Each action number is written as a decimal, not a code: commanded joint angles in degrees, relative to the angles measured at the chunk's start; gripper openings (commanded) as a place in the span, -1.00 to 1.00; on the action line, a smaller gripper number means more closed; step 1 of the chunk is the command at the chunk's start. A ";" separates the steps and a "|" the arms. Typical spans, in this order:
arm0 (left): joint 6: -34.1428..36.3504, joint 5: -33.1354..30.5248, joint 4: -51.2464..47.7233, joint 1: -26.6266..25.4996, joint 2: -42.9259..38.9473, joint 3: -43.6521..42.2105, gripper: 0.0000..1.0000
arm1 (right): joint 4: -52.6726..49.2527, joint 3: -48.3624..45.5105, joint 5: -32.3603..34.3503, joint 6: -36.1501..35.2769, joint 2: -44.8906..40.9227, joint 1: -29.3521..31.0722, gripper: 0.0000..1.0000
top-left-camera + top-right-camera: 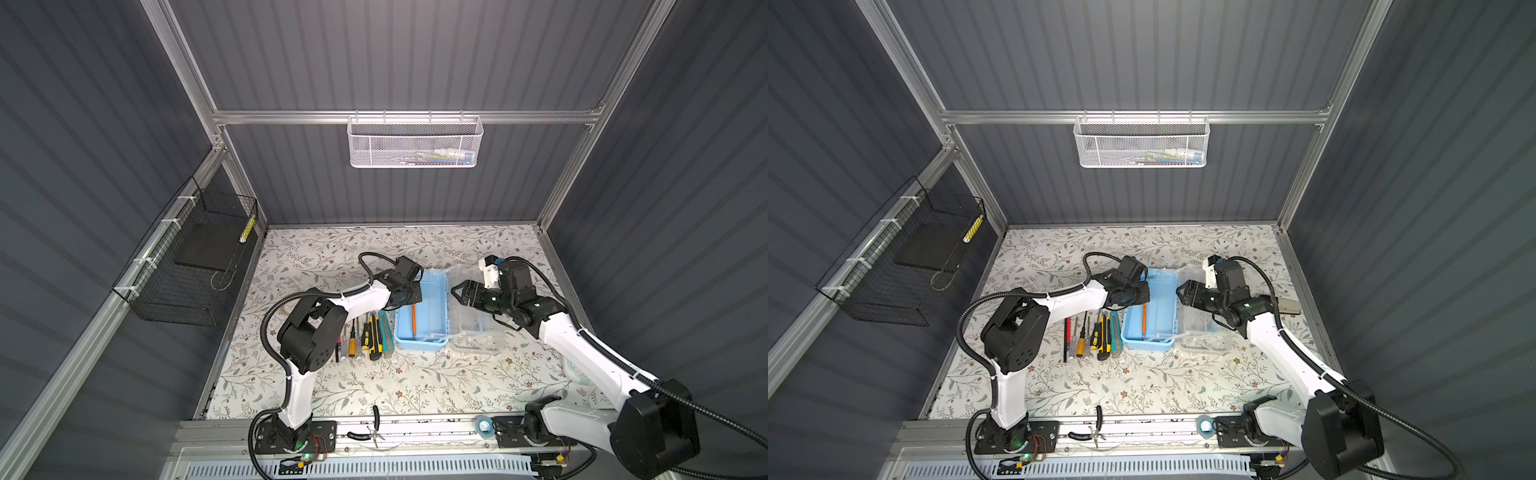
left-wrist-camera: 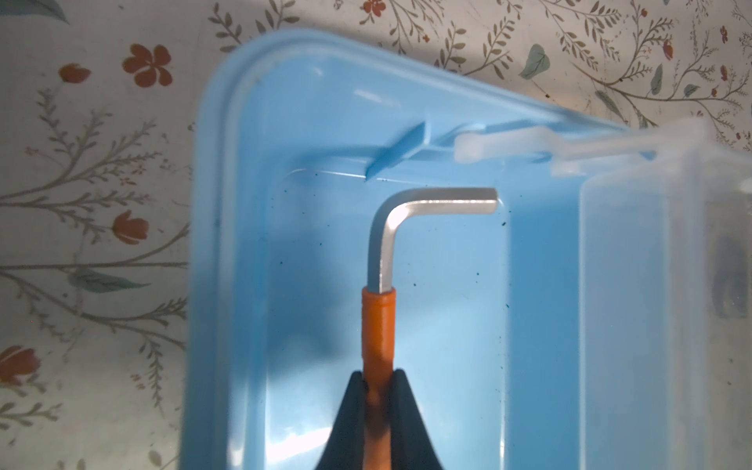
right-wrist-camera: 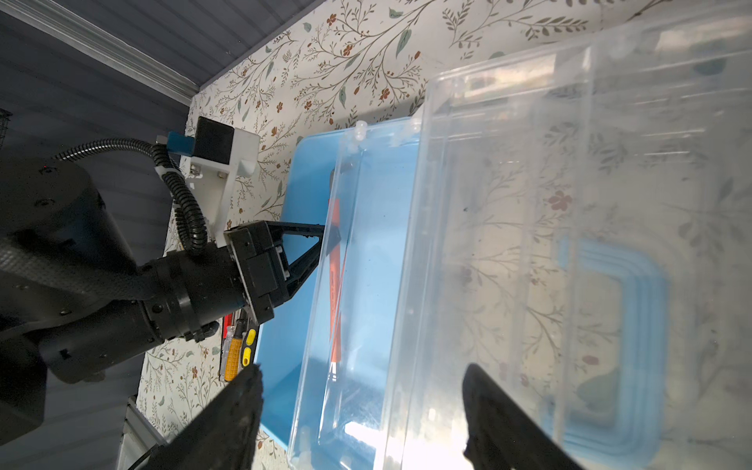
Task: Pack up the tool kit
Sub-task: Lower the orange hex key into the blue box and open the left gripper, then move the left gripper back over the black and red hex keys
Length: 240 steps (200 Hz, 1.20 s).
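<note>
The tool kit's light-blue box point(image 1: 419, 344) point(image 1: 1148, 343) point(image 2: 244, 203) point(image 3: 309, 162) lies open on the floral table. Its clear lid point(image 1: 478, 328) point(image 1: 1204, 332) point(image 3: 529, 203) is folded out to the right. My left gripper point(image 1: 409, 297) point(image 1: 1133, 297) point(image 2: 377, 372) point(image 3: 331, 236) points down into the box, shut on an orange-sleeved hex key point(image 1: 414, 320) point(image 1: 1144, 320) point(image 2: 382, 244) point(image 3: 335, 285). My right gripper point(image 1: 455, 294) point(image 1: 1179, 296) point(image 3: 362, 368) hangs open over the lid's hinge edge, holding nothing. Left of the box lie screwdrivers point(image 1: 352, 338) point(image 1: 1079, 336), a yellow-black knife point(image 1: 375, 336) point(image 1: 1104, 336) and a teal knife point(image 1: 386, 334) point(image 1: 1116, 334).
A white mesh basket point(image 1: 415, 143) hangs on the back wall. On the left wall hangs a black wire basket point(image 1: 187, 266). Pliers point(image 1: 376, 428) and a tape roll point(image 1: 483, 424) rest on the front rail.
</note>
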 commanded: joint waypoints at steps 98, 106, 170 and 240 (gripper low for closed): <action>6.34 -6.62 -5.37 -0.61 -8.30 3.55 -0.30 | -3.45 4.60 -0.54 -3.43 -1.72 -0.22 0.54; 7.17 -8.29 -6.15 -0.53 -10.61 2.80 -0.25 | -4.19 5.05 0.40 -3.80 -2.41 -0.10 0.53; 11.99 -19.81 -11.19 3.54 -30.90 -12.29 -0.06 | -10.41 8.22 11.59 -7.12 -3.93 9.44 0.51; 10.58 -17.95 -14.86 14.75 -42.99 -28.51 -0.28 | -6.66 7.39 10.13 -5.18 0.26 13.84 0.51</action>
